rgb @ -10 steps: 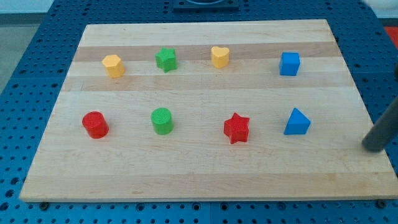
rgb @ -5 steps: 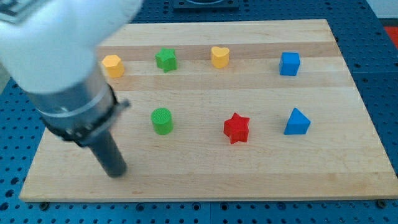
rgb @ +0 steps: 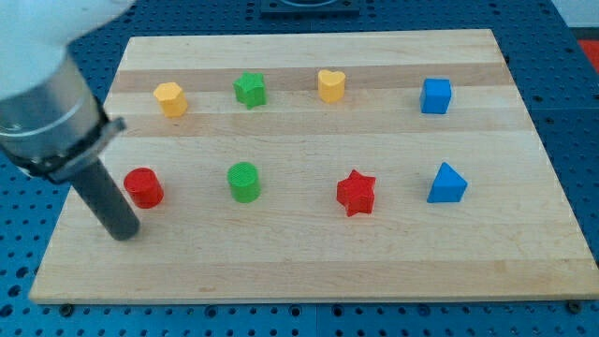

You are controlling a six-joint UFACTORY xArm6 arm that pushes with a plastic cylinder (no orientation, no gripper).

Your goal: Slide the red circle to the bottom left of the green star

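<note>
Nearest the view's bottom, my tip [rgb: 124, 234] is set down on the wooden board [rgb: 309, 271] near its left edge, just below and to the left of the red circle [rgb: 143, 187]; whether the two touch cannot be told. No gripper is carried by the arm, only the dark rod [rgb: 106, 201], so no open or closed state can be given. The rod rises up and to the view's left into a grey collar and white arm body.

Along the lower row, the red circle is followed to the right by a green cylinder [rgb: 244, 181], a red star [rgb: 356, 193] and a blue triangular block [rgb: 446, 183], all well apart from each other.

Farther up, a second row is seen: a yellow hexagonal block [rgb: 170, 98], the green star [rgb: 250, 89], a yellow heart-shaped block [rgb: 330, 85] and a blue cube [rgb: 435, 95]. The red circle lies down and to the left of the green star, well apart from it.
</note>
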